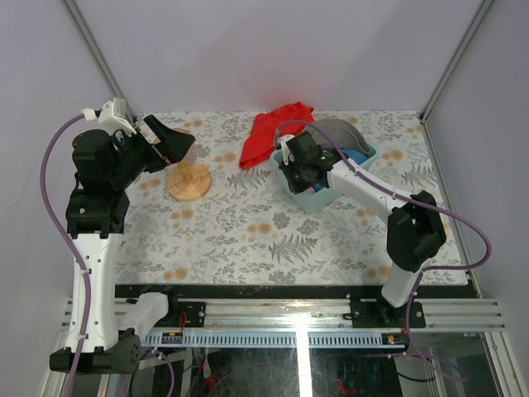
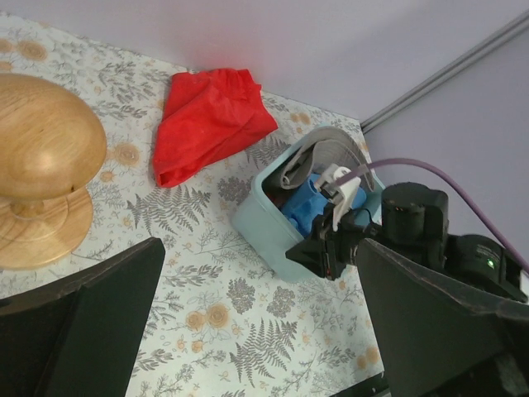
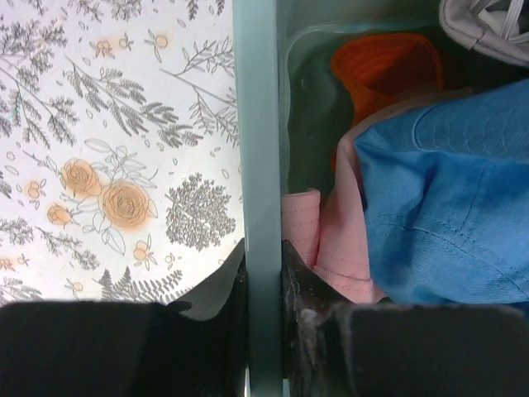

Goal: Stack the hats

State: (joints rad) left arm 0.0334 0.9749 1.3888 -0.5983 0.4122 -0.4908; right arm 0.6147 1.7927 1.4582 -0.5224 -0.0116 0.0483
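Observation:
A light blue bin (image 1: 324, 200) holds the hats. In the right wrist view the blue hat (image 3: 446, 198) lies on top of the pink hat (image 3: 331, 240), with the orange hat (image 3: 384, 70) behind and the grey hat (image 3: 488, 29) at the far corner. The grey hat (image 1: 335, 132) drapes over the bin's back rim. My right gripper (image 3: 264, 281) is shut on the bin's wall (image 3: 260, 124), one finger inside and one outside. My left gripper (image 1: 178, 142) is open and empty, raised above the wooden stand (image 1: 189, 179).
A flat red cloth (image 1: 277, 131) lies at the back, just left of the bin. The round-topped wooden stand (image 2: 45, 157) stands at the left on the floral tablecloth. Grey walls close in the back and sides.

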